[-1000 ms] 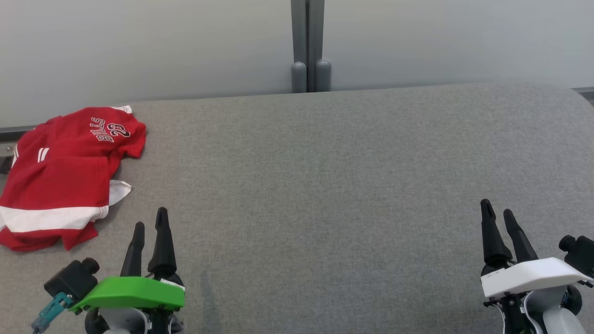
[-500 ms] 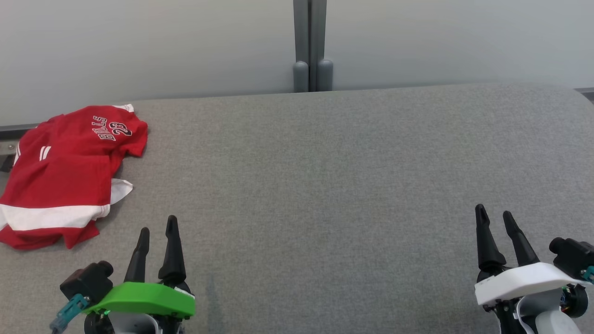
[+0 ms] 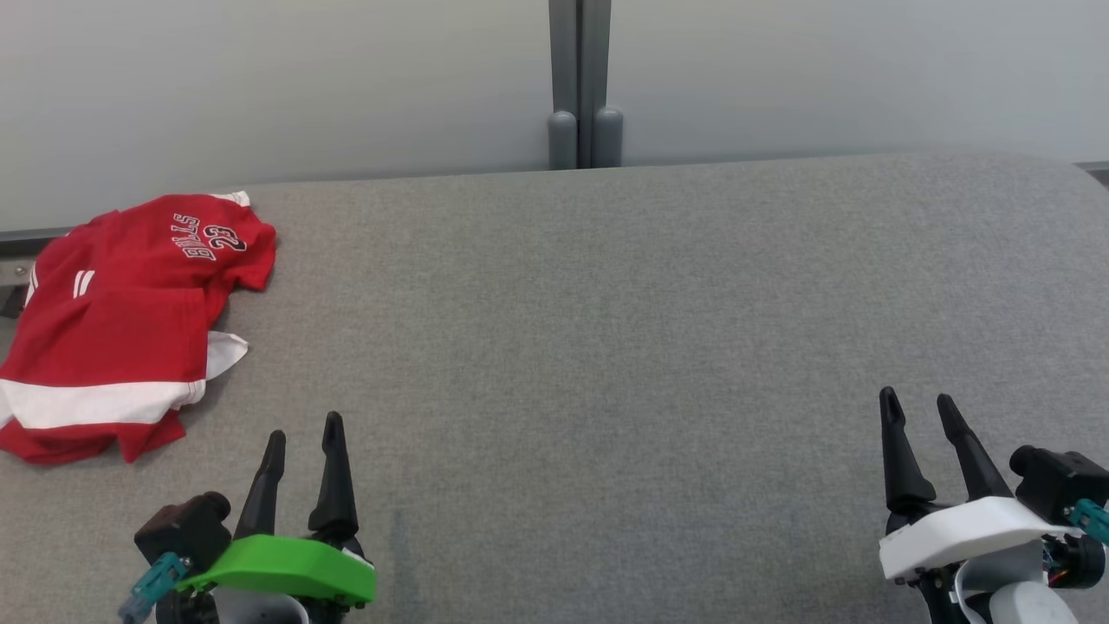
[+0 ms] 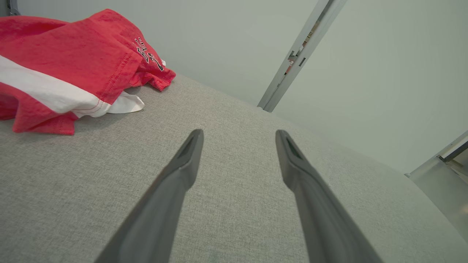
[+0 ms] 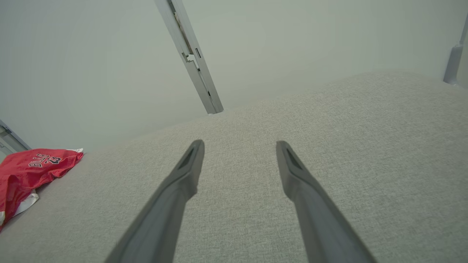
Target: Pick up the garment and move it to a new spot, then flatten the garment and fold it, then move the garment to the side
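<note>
Garment (image 3: 113,329): a red jersey with white bands, bunched and partly doubled over, not flat. Lies at the far left of the grey fabric surface (image 3: 606,303), with its left edge cut off by the head view's frame. Long axis from the near-left corner toward the far edge, leaning slightly right. At the far end, black-and-white lettering (image 3: 206,238) "BULLS 23", turned sideways, with a sliver of white trim just beyond it. Across the near end, a broad white band (image 3: 95,403), with a rumpled red hem below it. On the right side, about midway along, a white flap (image 3: 227,354) poking out onto the grey.

Left gripper (image 3: 304,426), under a green cover (image 3: 277,563): near the garment's near-right corner but apart from it. Fingers pointing away from the robot, spread apart, with only bare grey fabric between them in the left wrist view (image 4: 238,132).

Right gripper (image 3: 916,396), under a white cover (image 3: 962,529): well apart from the garment, at the lower right of the head view. Fingers likewise parted, holding nothing, over bare fabric in the right wrist view (image 5: 239,142).

Behind the surface, a pale wall (image 3: 260,78), split near the middle by an upright grey metal post (image 3: 580,78).
</note>
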Motion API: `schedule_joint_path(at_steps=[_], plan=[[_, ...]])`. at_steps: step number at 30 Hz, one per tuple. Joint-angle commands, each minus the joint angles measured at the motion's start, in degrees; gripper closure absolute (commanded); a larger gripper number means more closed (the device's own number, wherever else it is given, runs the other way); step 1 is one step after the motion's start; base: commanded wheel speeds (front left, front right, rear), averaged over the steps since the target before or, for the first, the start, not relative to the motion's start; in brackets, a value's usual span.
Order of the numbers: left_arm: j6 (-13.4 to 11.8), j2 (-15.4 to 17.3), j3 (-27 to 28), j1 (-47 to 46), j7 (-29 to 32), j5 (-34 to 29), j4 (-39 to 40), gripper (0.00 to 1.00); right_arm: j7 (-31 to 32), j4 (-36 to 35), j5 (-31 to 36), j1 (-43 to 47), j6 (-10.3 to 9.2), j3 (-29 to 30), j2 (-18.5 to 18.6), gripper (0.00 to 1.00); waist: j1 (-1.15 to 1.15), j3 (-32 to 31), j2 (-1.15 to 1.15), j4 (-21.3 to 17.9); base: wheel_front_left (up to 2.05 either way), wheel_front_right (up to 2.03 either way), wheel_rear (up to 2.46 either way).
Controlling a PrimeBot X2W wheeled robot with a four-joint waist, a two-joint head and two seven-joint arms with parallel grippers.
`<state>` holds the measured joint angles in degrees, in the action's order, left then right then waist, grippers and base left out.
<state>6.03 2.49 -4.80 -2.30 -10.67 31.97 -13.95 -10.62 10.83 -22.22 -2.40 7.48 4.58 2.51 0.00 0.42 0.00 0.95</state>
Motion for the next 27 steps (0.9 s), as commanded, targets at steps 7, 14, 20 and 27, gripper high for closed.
schedule_joint_path(at_steps=[7,14,20,27], plan=[[0.12,0.48,-0.27,0.56,-1.24,-3.72,-0.53,0.00,-1.29,-0.55,4.40,-0.15,0.01,-0.31,0.38,0.00,0.00,0.06,0.00,0.11,0.00,0.00,0.00],[0.28,0.50,-0.11,0.91,-2.11,-6.46,-1.36,0.00,-2.20,-0.71,7.70,0.25,0.02,-0.24,0.41,0.00,0.00,0.15,0.00,0.21,0.00,0.00,0.00],[0.36,0.52,0.05,1.35,-2.76,-8.21,-2.01,0.00,-2.82,-0.76,10.33,0.56,0.02,-0.08,0.45,0.00,0.00,0.26,0.00,0.32,0.00,0.00,0.00],[0.48,0.55,0.17,1.40,-3.53,-9.99,-3.03,0.00,-3.56,-0.62,13.04,0.83,0.01,-0.01,0.48,0.00,0.00,0.33,0.00,0.39,0.00,0.00,0.00]])
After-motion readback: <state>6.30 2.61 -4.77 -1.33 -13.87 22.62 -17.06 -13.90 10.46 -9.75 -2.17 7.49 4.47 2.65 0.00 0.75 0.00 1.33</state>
